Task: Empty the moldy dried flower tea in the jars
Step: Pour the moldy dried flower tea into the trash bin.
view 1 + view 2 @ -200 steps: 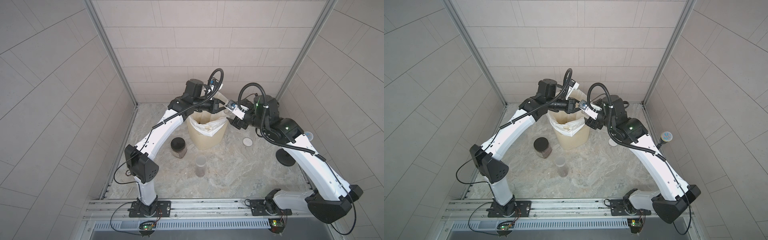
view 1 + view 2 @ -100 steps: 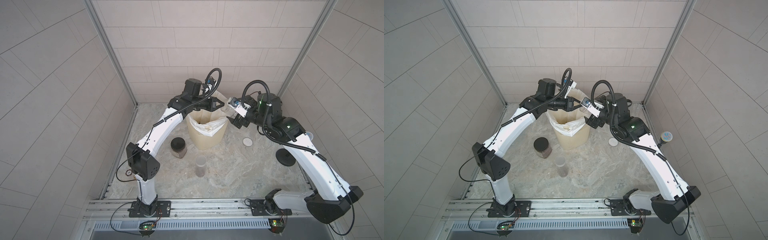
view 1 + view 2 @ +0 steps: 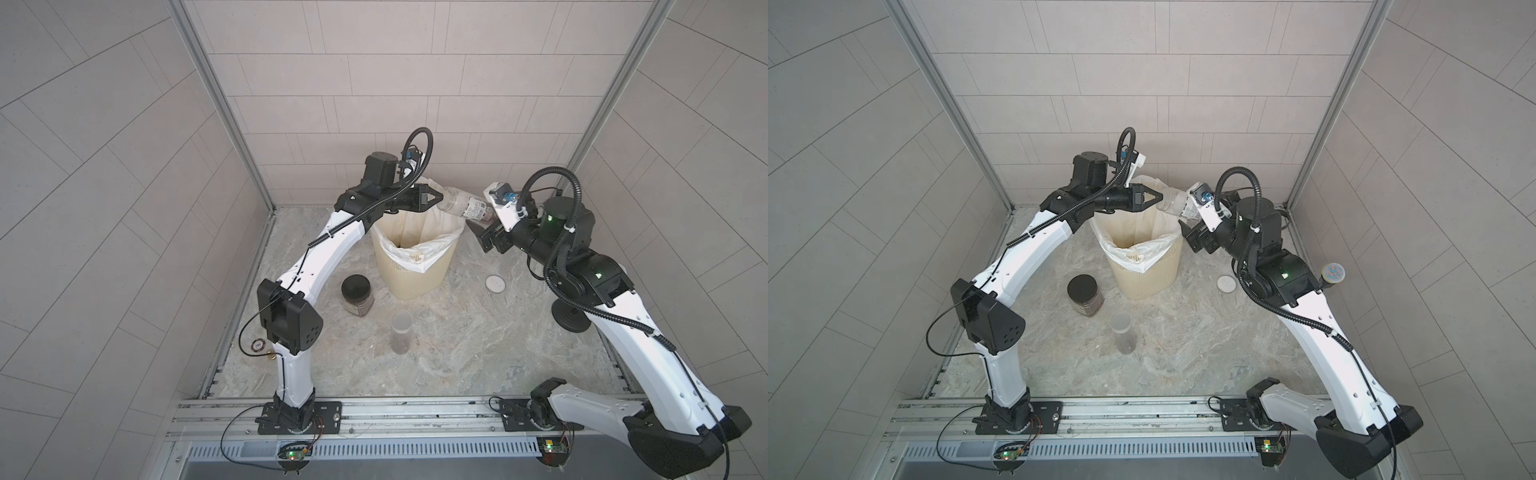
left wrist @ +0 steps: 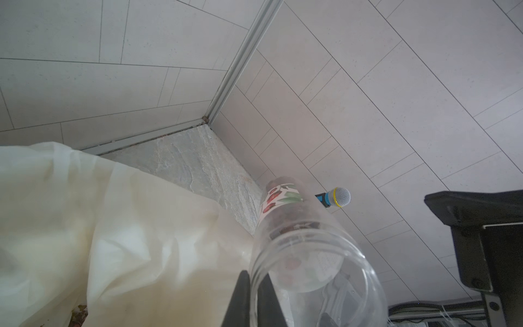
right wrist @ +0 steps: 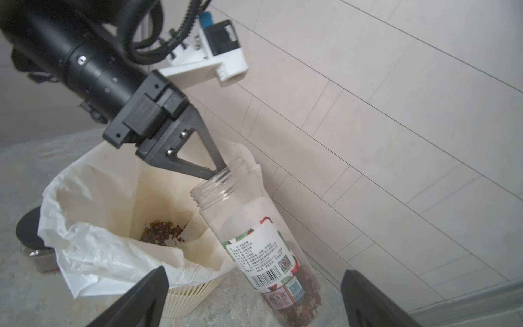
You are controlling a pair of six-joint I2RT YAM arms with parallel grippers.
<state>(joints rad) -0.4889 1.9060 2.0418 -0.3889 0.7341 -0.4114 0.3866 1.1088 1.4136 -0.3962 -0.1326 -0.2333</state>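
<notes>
Black-lidded jar [image 3: 356, 295]: stands closed on the surface [image 3: 457, 353], in front of the bin and nearer the left arm.
Tall slim jar [image 3: 401, 328]: upright on the surface, just right of the black-lidded jar.
Bin [image 3: 419, 282]: cream and ribbed with a white liner, and it already has some tea at the bottom.
Left end effector [image 5: 223, 170]: clamped on the rim of the labelled jar's open mouth, above the bin's far edge.
Labelled jar [image 5: 263, 249]: lid off and carried in the air. Its long axis runs from the mouth at the left end effector out toward the right arm, with the base lower and outside the bin's rim.
Moldy dried flower tea [image 5: 300, 300]: settled in the base end, away from the mouth.
Right end effector [image 5: 254, 270]: jaws wide apart, gripping nothing, facing the jar's base. Whether the base sits inside the gap cannot be told.
Coming move: probably the right gripper turning and closing in on the jar's base, with the left arm holding the jar nearly still.
</notes>
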